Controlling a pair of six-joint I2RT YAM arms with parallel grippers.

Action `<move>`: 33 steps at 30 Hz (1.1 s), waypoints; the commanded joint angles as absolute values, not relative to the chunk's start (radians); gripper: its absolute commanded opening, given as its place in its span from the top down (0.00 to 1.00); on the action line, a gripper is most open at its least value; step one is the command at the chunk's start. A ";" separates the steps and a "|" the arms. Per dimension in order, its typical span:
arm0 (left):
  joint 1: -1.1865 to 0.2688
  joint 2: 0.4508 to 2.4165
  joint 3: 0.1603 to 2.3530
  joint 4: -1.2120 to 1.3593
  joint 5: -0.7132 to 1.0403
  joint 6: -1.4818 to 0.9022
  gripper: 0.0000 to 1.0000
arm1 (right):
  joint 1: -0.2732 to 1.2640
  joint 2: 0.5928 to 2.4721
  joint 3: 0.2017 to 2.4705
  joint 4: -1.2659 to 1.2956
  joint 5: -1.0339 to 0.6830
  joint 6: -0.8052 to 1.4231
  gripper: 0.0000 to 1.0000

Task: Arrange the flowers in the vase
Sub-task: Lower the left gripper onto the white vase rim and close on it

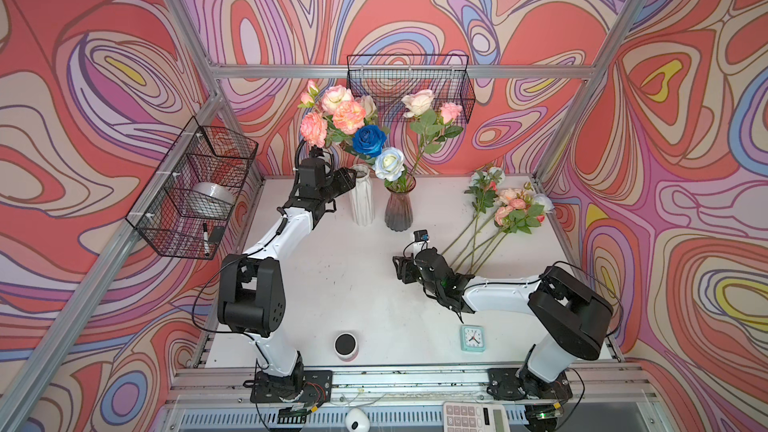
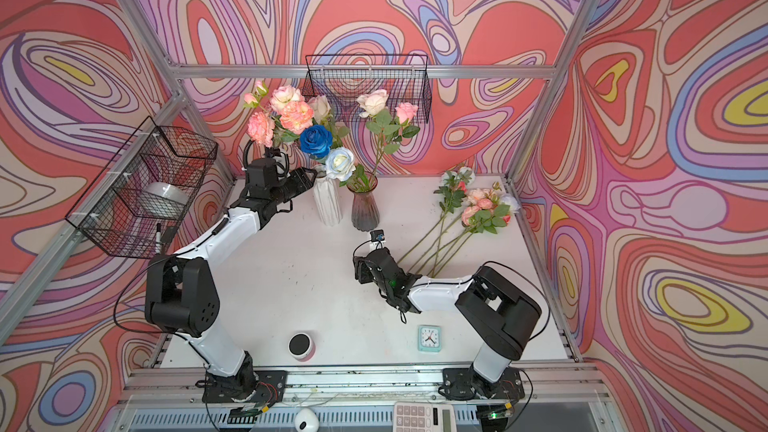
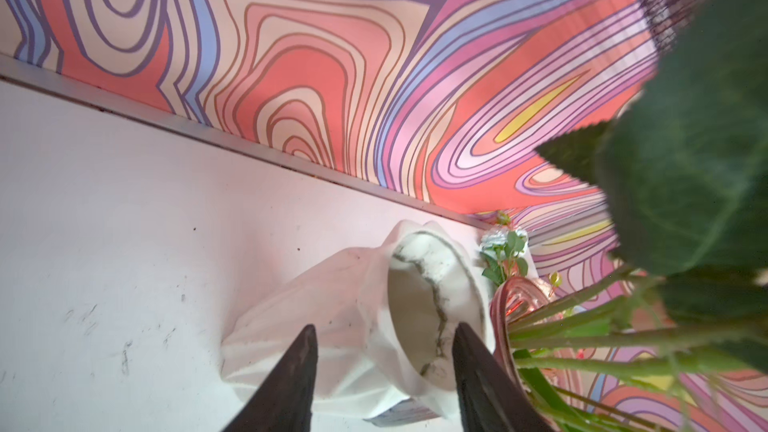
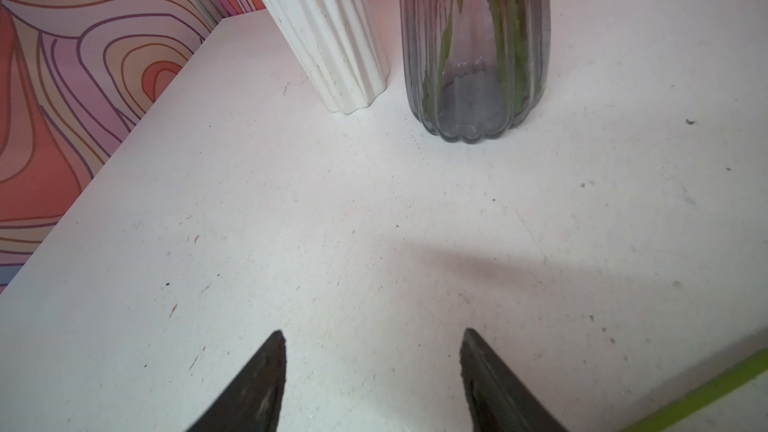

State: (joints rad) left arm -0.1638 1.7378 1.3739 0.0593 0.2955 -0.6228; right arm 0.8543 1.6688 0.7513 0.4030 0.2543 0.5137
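Ceramic vase [image 1: 360, 201] stands just left of glass vase [image 1: 399, 211]; loose flowers [image 1: 515, 209] lie rightward.

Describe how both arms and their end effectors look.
The left arm and right arm match: glossy white link shells between bulky matte black joint housings, thin black cables looping alongside. The left end effector and right end effector each have two dark, tapered, pointed fingers.

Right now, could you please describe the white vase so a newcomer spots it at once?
At the back of the table, two vases stand side by side. The white vase is the left one: opaque, ribbed, empty, unlike the glass vase holding flowers.
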 commanded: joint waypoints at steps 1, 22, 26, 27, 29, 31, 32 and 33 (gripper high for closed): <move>-0.179 1.757 1.425 -0.036 0.260 -0.559 0.53 | 0.860 1.646 0.739 0.393 0.275 0.514 0.32; -0.181 1.719 1.434 -0.314 0.094 -0.493 0.88 | 0.859 1.618 0.702 0.414 0.292 0.520 0.32; -0.181 1.692 1.413 -0.348 0.075 -0.472 0.95 | 0.859 1.618 0.697 0.417 0.291 0.525 0.32; -0.181 1.681 1.402 -0.345 0.074 -0.471 0.96 | 0.859 1.620 0.698 0.417 0.289 0.524 0.32; -0.181 1.660 1.384 -0.334 0.088 -0.475 0.97 | 0.860 1.624 0.702 0.417 0.285 0.527 0.32; -0.182 1.645 1.375 -0.326 0.105 -0.483 0.94 | 0.860 1.629 0.714 0.415 0.274 0.525 0.32; -0.182 1.641 1.374 -0.325 0.110 -0.486 0.90 | 0.860 1.633 0.721 0.412 0.264 0.521 0.31; -0.183 1.638 1.373 -0.322 0.117 -0.489 0.84 | 0.860 1.640 0.734 0.409 0.255 0.512 0.31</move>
